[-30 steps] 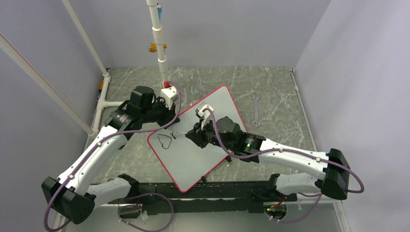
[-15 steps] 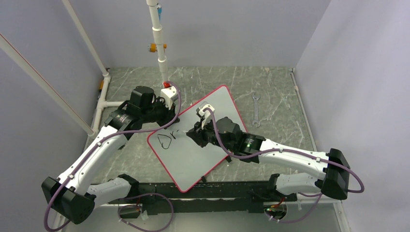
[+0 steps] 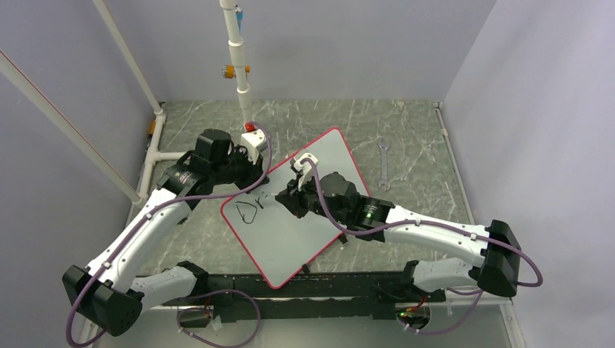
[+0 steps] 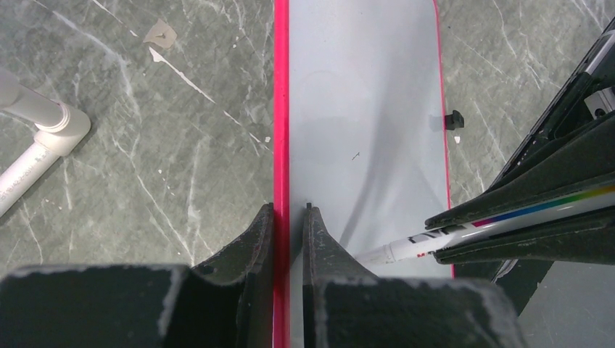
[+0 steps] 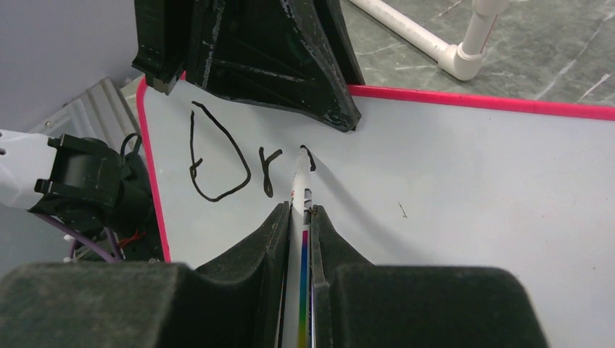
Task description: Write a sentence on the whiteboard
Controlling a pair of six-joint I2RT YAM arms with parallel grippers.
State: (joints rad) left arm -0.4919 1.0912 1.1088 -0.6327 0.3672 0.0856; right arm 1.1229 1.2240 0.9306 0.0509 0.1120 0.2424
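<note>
Black left fingers point(image 4: 250, 243) pinch whiteboard point(image 4: 362, 94), right fingers point(image 5: 270, 243) clamp marker point(image 5: 299, 190)

The whiteboard point(image 5: 471, 188) is seen to be smooth and a little shiny, with a bright red rim. The writing point(image 5: 236, 163) is done in dull black ink. The pen point(image 5: 299, 188) looks like smooth white plastic. The fingers point(image 5: 254, 246) of the right gripper point(image 5: 299, 210) are black, dull and grainy, with edges rubbed pale. The table point(image 3: 413, 130) is covered in a grey-green stone-like top with white scratches. The spanner point(image 3: 384, 165) looks like pale metal.
</note>
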